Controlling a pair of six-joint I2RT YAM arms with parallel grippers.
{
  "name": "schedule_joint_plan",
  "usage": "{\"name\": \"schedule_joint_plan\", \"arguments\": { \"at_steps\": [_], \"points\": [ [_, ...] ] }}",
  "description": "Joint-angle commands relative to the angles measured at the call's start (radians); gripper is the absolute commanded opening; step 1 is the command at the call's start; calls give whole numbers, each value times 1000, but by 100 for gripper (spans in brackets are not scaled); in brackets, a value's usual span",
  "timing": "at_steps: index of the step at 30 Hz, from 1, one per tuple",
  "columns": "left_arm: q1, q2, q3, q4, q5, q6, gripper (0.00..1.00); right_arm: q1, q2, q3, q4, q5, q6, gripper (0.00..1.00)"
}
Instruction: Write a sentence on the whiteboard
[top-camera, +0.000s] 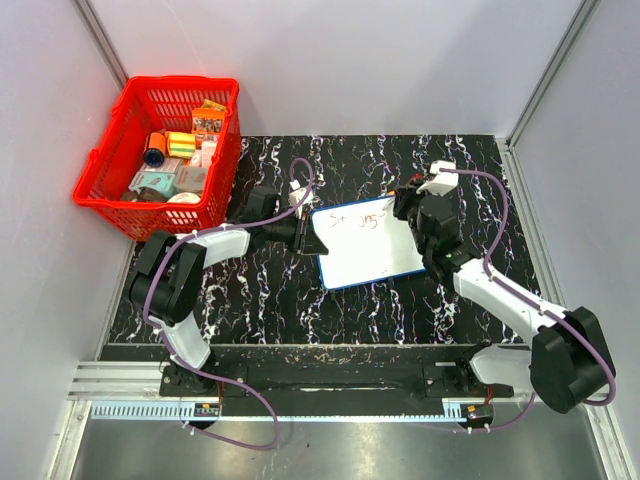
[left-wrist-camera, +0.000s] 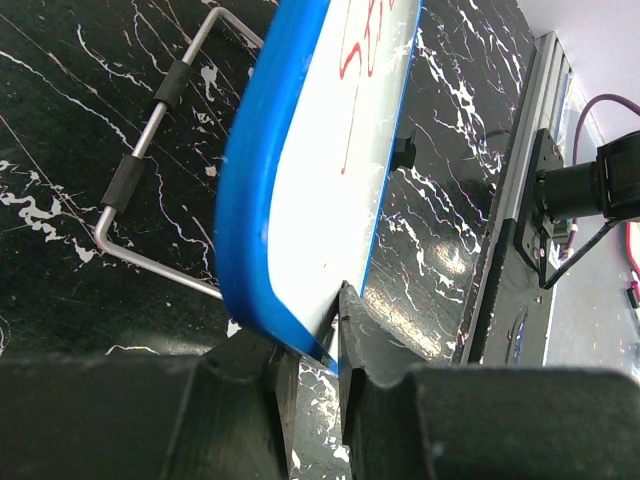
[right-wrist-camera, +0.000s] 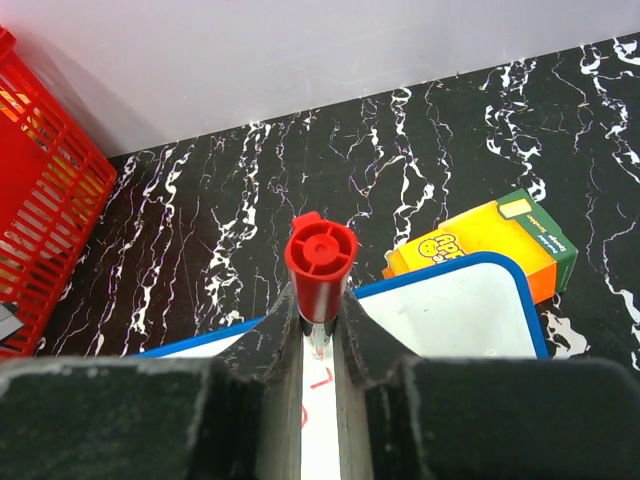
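You see the black marbled table (top-camera: 300, 310) filling the frame's middle, with the red basket (top-camera: 112, 195) at upper left. The whiteboard (top-camera: 370, 255) sits at centre, and your left gripper (left-wrist-camera: 322, 358) pinches its left edge. Your right gripper (right-wrist-camera: 318, 322), at the board's upper right, clamps a red marker (right-wrist-camera: 321, 252). The sentence (top-camera: 362, 220) runs in red along the board's top.

light: bright, even | shadows: soft | blur: whiteboard (left-wrist-camera: 320, 220) edge, left wrist view
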Motion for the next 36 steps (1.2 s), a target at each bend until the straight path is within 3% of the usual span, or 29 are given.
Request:
{"name": "schedule_joint_plan", "arguments": {
  "at_steps": [1,18,36],
  "points": [
    [-15,17,-10,-58,-150,128,0,-7,20,49,32,-20,12,0],
    [-15,20,-8,-60,-150,130,0,-7,17,6,-28,-74,33,0],
    [-17,21,-7,-60,-150,128,0,-9,-35,-46,-75,-1,26,0]
  ]
}}
